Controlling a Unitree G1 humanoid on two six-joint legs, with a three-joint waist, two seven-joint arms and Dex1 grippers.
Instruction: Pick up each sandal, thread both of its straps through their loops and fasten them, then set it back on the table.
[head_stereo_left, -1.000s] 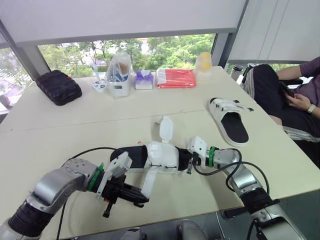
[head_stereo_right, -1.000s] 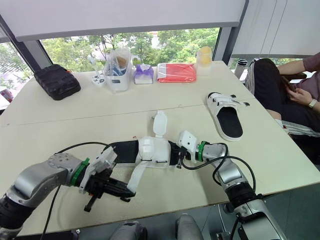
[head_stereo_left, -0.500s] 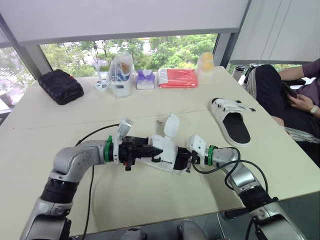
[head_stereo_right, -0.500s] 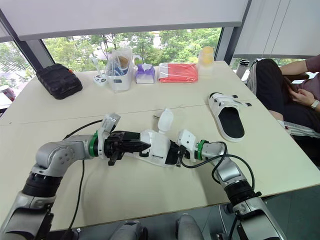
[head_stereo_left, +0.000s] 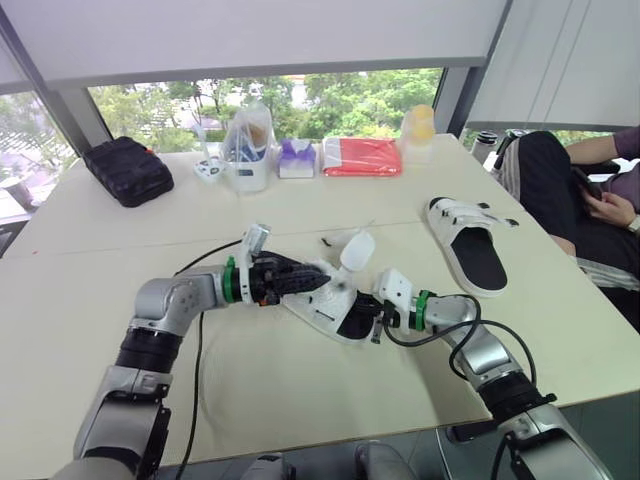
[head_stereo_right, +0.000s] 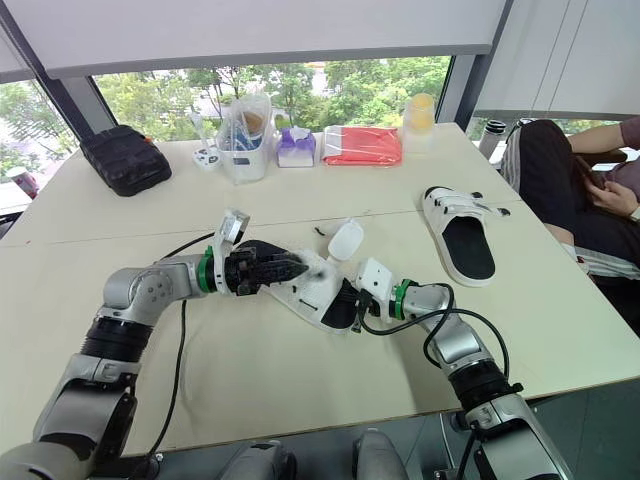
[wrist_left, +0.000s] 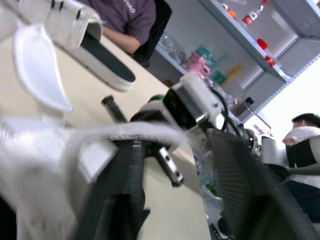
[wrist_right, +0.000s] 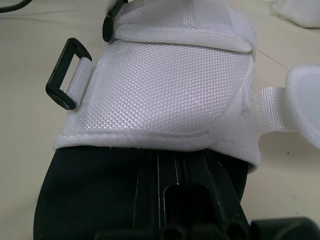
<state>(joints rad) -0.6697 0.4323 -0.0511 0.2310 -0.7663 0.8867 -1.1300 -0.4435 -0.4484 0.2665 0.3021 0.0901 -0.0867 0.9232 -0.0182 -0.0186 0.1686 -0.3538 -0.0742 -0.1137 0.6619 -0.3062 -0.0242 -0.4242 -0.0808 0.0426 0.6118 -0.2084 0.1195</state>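
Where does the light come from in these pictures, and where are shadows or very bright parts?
Left eye view: daylight comes through the window behind the table; only a soft shadow lies under the sandal. Left wrist view: the wall beside the shelves is washed out white. Right wrist view: the white strap is evenly lit, the black sole dim.

Beige table (head_stereo_left: 300, 400) before a window (head_stereo_left: 150, 100) onto trees (head_stereo_left: 380, 90).

- Office meeting room: big pale table (head_stereo_left: 300, 400), wide window (head_stereo_left: 350, 95) with roller blind (head_stereo_left: 250, 35), trees outside.
- Person (head_stereo_left: 540, 190) seated at the table's right side.
- Shelves (wrist_left: 252, 40) holding bottles.
- Tissue box (head_stereo_left: 293, 158), black case (head_stereo_left: 122, 172) on the table.
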